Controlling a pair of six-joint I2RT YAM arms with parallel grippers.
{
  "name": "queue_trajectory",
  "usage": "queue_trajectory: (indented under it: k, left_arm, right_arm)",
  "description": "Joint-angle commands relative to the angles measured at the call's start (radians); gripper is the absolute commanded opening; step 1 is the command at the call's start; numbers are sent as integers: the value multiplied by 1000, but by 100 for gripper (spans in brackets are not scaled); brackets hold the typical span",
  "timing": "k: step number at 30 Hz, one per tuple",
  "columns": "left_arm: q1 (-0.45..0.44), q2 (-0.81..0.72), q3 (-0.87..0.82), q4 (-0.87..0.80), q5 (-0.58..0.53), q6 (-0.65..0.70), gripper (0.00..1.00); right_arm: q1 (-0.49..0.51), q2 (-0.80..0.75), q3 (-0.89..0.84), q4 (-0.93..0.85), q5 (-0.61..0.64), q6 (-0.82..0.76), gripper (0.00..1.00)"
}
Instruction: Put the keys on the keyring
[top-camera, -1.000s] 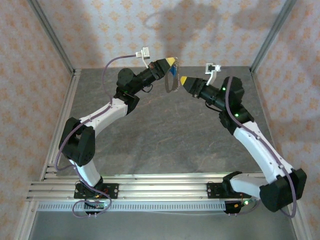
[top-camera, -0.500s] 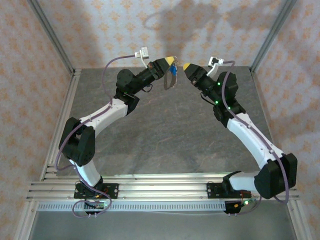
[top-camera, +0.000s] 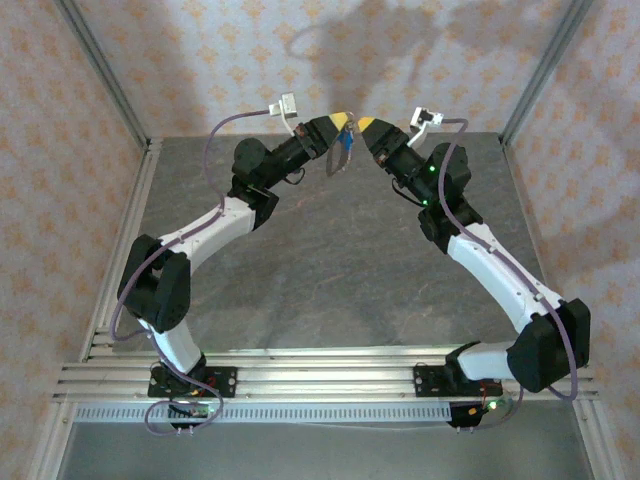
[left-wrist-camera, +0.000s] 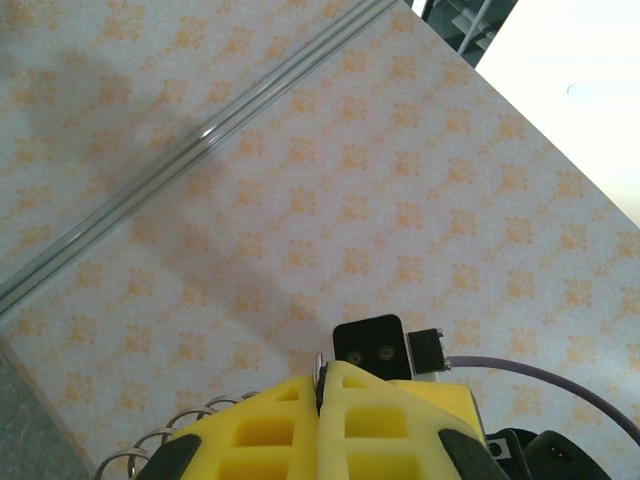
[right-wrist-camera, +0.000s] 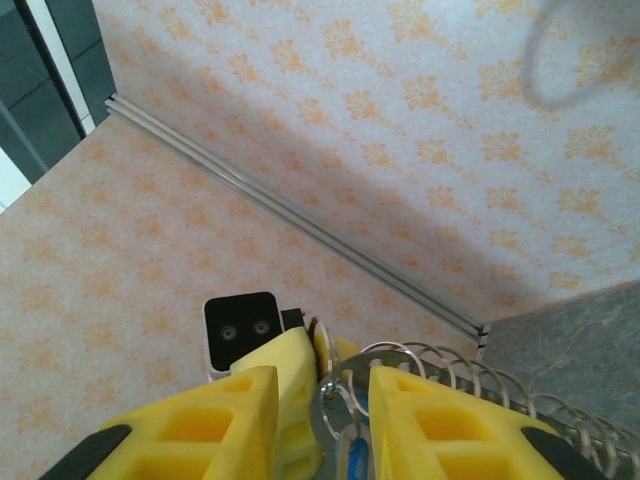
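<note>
Right gripper (top-camera: 362, 122) moved closer, keyring (top-camera: 337, 163) hanging lengthwise down

Key (right-wrist-camera: 356, 462) cut off at the bottom edge; keyring (left-wrist-camera: 150, 447) mostly hidden behind the left claw (left-wrist-camera: 322, 385).

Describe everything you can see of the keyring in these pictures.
The keyring looks like a thin loop of coiled, silvery wire, like a stretched spring. It hangs in the air over the far end of the table, pinched at its top by the shut left gripper. Part of it sits just beyond the tips of the right gripper, beside the blue key. Whether that gripper touches it is unclear.
</note>
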Motion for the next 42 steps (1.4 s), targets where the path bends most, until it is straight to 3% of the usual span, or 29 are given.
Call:
queue_trajectory:
  k: [1,42]
  left_arm:
    - [-6,-48,-7,69,-5,-7,0]
    - [-8,-58,-7,69,3,-2,0]
  right_arm:
    - [19,-21,45,53,10,-6,29]
    - [46,32,-10,75,26,16,24]
